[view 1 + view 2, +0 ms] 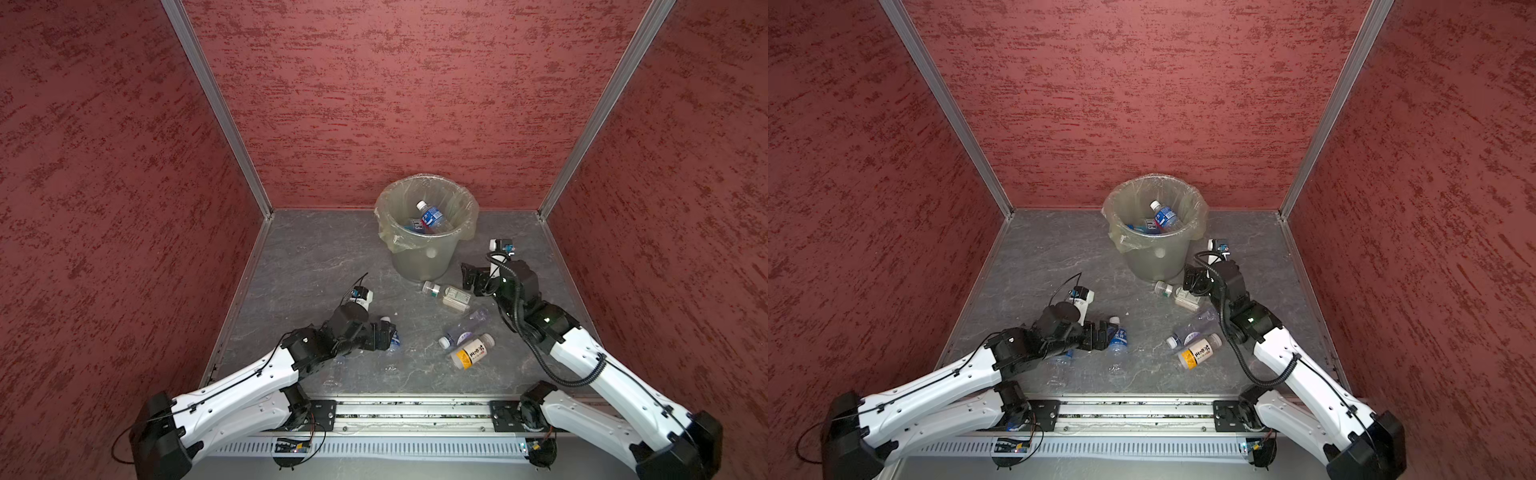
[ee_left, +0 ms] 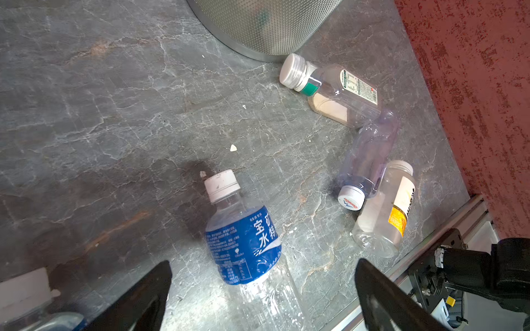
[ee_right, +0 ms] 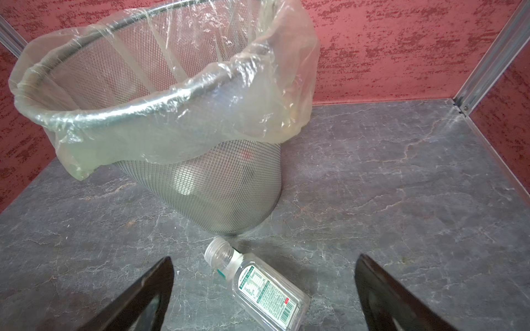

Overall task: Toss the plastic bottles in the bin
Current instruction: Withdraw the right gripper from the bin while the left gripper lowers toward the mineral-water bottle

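roughly, the job looks under half done. in both top views the bin [image 1: 419, 259] stands at the far middle of the grey floor [image 1: 311, 257], and at least two plastic bottles lie inside it, a white-capped blue one [image 1: 432, 216] uppermost. five lie out on the floor: a blue-label bottle [image 1: 394, 338] right at the left gripper [image 1: 382, 336], a half-hidden bottle [image 1: 1064, 357] under the left arm, a green-label bottle [image 1: 451, 296] near the bin's foot, and a clear bottle [image 1: 465, 326] beside a yellow-label bottle [image 1: 471, 351] at the near right. the right gripper [image 1: 469, 276] hangs just right of the bin, over the green-label bottle. in the left wrist view the left gripper's fingers [image 2: 143, 301] stand wide apart and hold nothing; the blue-label bottle [image 2: 243, 246] lies on the floor between them, and whether a finger touches it cannot be told. a blurred white cap [image 2: 25, 289], probably the half-hidden bottle's, sits close by one finger, so it may get knocked. beyond, the clear bottle seems to touch both the green-label and yellow-label ones, so lifting any of them would likely roll a neighbour. in the right wrist view the right gripper's fingers [image 3: 137, 298] are spread wide and empty, with the green-label bottle [image 3: 266, 289] lying flat between and just ahead of them, its cap near the bin's mesh wall [image 3: 223, 195]. that wall could crowd a finger, and the loose bag [image 3: 258, 114] draped over the tall rim looks apt to snag a bottle on the way in.
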